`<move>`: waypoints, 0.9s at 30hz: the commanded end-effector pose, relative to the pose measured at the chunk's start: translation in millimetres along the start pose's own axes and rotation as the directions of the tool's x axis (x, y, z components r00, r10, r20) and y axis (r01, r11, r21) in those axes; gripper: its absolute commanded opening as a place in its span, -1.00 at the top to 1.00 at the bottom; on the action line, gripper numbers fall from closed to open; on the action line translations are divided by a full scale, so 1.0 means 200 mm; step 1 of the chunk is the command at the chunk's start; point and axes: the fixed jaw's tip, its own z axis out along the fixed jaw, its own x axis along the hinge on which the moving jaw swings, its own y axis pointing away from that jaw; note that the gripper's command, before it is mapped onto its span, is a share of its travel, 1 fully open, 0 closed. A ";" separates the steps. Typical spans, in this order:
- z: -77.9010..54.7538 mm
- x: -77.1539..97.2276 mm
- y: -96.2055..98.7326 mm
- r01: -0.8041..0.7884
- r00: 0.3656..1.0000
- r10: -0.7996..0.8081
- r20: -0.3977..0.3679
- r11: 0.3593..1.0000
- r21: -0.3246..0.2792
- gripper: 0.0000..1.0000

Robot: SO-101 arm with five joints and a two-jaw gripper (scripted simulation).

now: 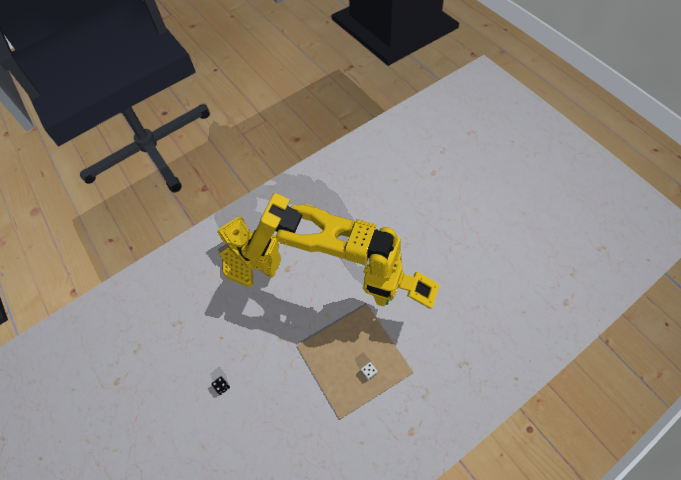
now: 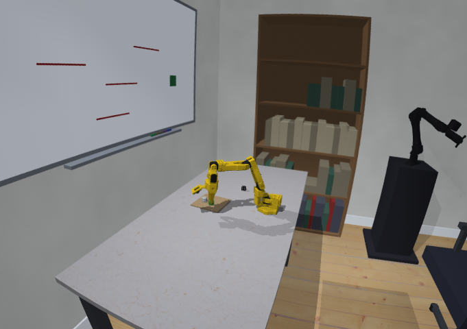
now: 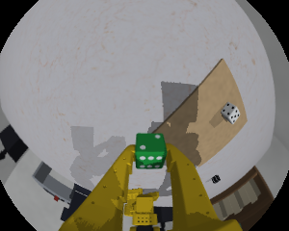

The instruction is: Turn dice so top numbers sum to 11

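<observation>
And the gripper has the green die pinched between its fingers! White die sits on the mat, while the black die lies off it, well apart from the tabletop's right-hand corner in the top view.

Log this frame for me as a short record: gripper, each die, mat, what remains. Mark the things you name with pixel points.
gripper: (image 3: 150, 153) shut on the green die
green die: (image 3: 150, 150) between the fingers, not released
white die: (image 1: 368, 370) (image 2: 204, 199) (image 3: 230, 113) on the mat, five on top
black die: (image 1: 220, 385) (image 2: 243, 188) (image 3: 216, 179) on the table, off the mat
mat: (image 1: 341, 379) (image 2: 223, 201) (image 3: 222, 91) tan, flat on the table
remaining: green and black dice onto the mat, tops totalling 11, release
</observation>
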 end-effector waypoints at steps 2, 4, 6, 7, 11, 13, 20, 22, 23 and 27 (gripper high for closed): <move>-0.09 -0.02 -0.08 -0.073 0.985 0.073 0.154 0.997 -0.004 1.00; -0.09 -0.01 -0.11 -0.102 0.978 0.101 0.184 0.995 -0.003 1.00; -0.09 0.01 -0.14 -0.131 0.968 0.128 0.215 0.991 -0.003 1.00; -0.09 0.02 -0.16 -0.145 0.963 0.142 0.230 0.989 -0.003 1.00; -0.09 0.05 -0.22 -0.197 0.939 0.190 0.286 0.980 -0.002 1.00; -0.09 0.06 -0.23 -0.209 0.933 0.200 0.298 0.978 -0.002 1.00; -0.08 0.11 -0.28 -0.260 0.903 0.244 0.353 0.966 -0.002 1.00; -0.07 0.11 -0.29 -0.270 0.897 0.252 0.363 0.963 -0.002 1.00; -0.07 0.12 -0.30 -0.273 0.895 0.255 0.367 0.962 -0.002 1.00; -0.07 0.12 -0.30 -0.279 0.891 0.260 0.373 0.960 -0.002 1.00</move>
